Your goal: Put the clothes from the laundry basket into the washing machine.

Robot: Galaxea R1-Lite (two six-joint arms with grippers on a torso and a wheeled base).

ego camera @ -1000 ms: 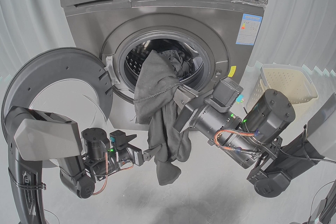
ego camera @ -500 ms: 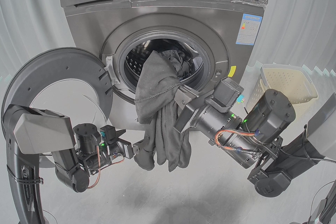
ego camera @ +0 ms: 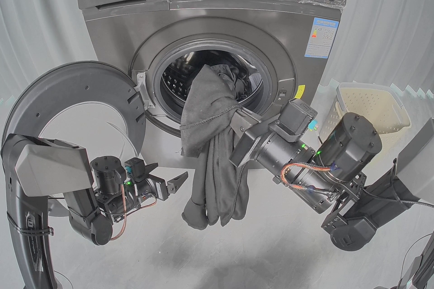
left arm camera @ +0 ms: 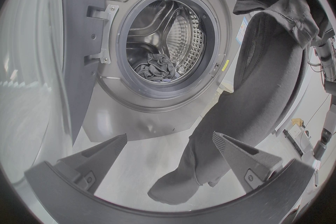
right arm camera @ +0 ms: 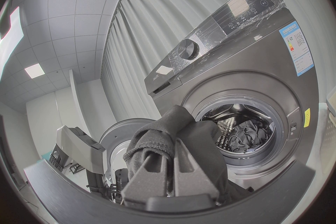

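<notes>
Garment: dark grey cloth garment [ego camera: 212,123], hanging before the grey metal washing machine [ego camera: 135,28] opening.
Right end effector [right arm camera: 169,151]: clamped on its top.
Left end effector [left arm camera: 169,134]: apart, beside the tail.
Risk: the unsupported tail may catch the rim and trail outside.

1. The left arm [ego camera: 49,172] has a pale grey angular shell over black tubular links, and a black cable tie [ego camera: 31,229] rings its lower link
2. Its wrist is a black cylinder with small screws on the round cap [ego camera: 105,166], a green light, a turquoise plug and a thin orange cable [ego camera: 122,208]
3. The left claw [ego camera: 177,181] has two dark grey wedge-shaped fingers [left arm camera: 101,154], each with a screw near its base
4. The right arm [ego camera: 348,145] is a thick black cylinder with screws round its end cap, a braided orange cable [ego camera: 289,166], green lights and a turquoise plug [ego camera: 312,125]
5. The right claw [right arm camera: 171,151] has dark grey wedge fingers with a rough matt surface
</notes>
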